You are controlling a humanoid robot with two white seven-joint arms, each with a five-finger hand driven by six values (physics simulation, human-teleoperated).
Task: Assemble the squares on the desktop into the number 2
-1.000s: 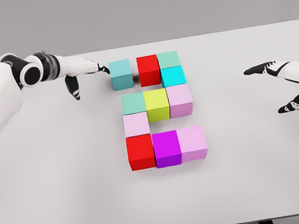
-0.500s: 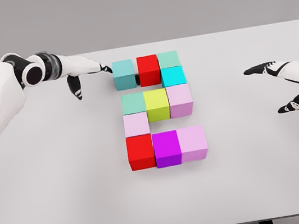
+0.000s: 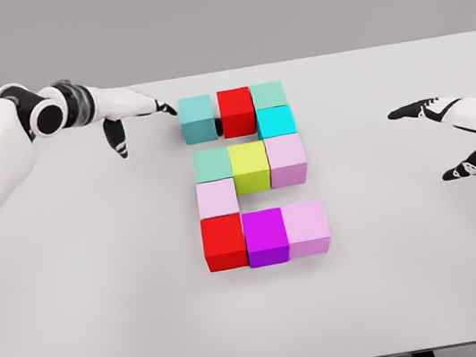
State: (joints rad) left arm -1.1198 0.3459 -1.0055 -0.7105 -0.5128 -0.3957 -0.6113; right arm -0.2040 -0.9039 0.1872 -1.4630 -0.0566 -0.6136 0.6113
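Left hand (image 3: 124, 115) is spread and holds nothing, fingertips just left of the teal cube (image 3: 197, 118), which sits just short of the red cube (image 3: 236, 110) in the figure's far row. Right hand (image 3: 462, 136) hangs open, well apart. Risk: a further sideways push would likely skew that row.

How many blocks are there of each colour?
Teal: 1
Red: 2
Mint green: 2
Cyan: 1
Yellow-green: 1
Pale pink: 3
Purple: 1
Total: 11 blocks
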